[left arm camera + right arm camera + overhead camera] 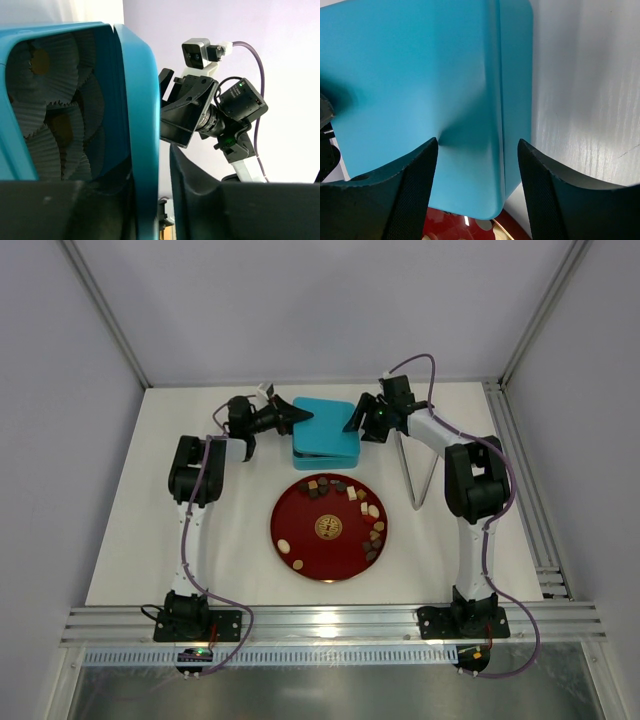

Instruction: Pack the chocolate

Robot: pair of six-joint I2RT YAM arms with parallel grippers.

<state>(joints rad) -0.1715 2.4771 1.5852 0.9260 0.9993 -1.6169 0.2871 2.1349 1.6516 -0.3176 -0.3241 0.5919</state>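
At the back of the tabletop (130,540) we have both arms on the teal box (326,460), so we judge the step in hand to be putting its lid (325,423) on. The lid sits tilted above the base, and the left wrist view looks past it at white paper cups (55,65) inside. We cannot say whether the brownish spots in two of them are pieces.

The left tool (298,418) straddles a teal edge on the box's left side; we cannot tell whether it is clamped or loose. The right tool (356,418) has its jaws parted wide astride the lid's right corner, with no pinch that we can make out.

The chocolate (350,493) lies on the red plate (335,560) just in front of the box, mostly around the plate's edge, and none of it is in either tool. Next, we think, the lid has to be lowered shut onto the base and let go, without dragging the base or upsetting the cups.
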